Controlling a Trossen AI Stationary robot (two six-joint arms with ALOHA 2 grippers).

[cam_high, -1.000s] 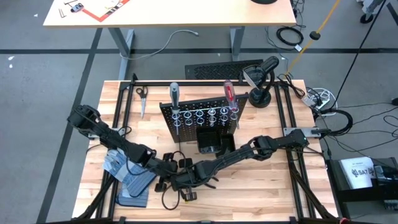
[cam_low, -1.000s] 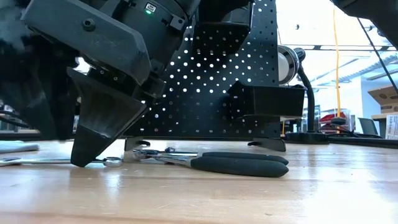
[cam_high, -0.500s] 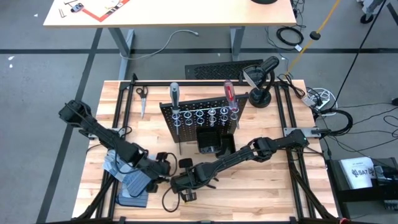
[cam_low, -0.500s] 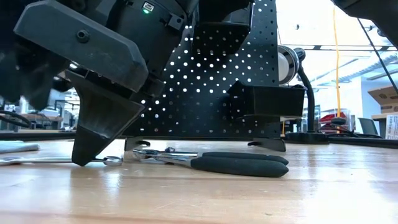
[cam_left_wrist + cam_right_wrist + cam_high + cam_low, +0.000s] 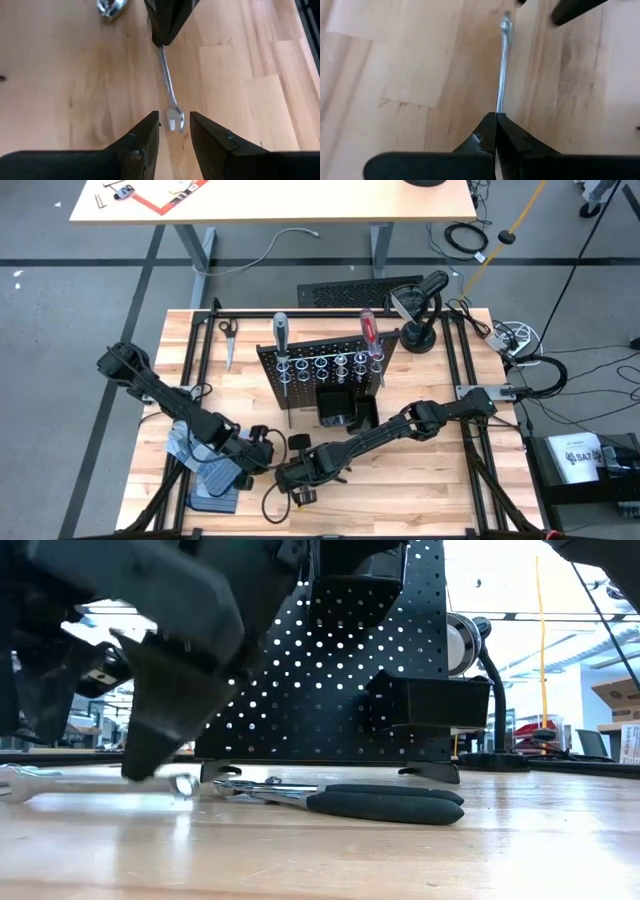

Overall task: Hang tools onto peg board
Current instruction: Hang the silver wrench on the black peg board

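Your right gripper (image 5: 496, 120) is pinched tight on one end of a silver wrench (image 5: 503, 65); in its wrist view the two dark fingers meet in a point with the shaft running straight out from between them. From above, that gripper (image 5: 283, 474) sits low over the near part of the wooden table (image 5: 420, 480), in front of the peg board (image 5: 322, 370).

Your left gripper (image 5: 174, 125) has its fingers (image 5: 145, 132) parted, with a narrow gap between them. The free, open-jawed end of the same wrench (image 5: 170, 97) lies just beyond the fingertips, not yet between them, and you cannot tell from the wrist view whether either finger touches it. The far end of the shaft disappears under the right arm's closed tip. From above, the left gripper (image 5: 266, 452) is just beside the right one, the two facing each other across the wrench.

At table height the wrench (image 5: 60, 783) looks about level, close above or on the wood, with its ring end near the black-handled pliers (image 5: 340, 798), which lie flat on the table in front of the board's foot.

On the peg board, a grey-handled screwdriver (image 5: 281, 332) and a red-handled screwdriver (image 5: 368, 330) stand upright in the row of silver rings, above the black bin (image 5: 338, 406). Blue-grey gloves (image 5: 205, 470) lie at the table's left, beneath your left arm.
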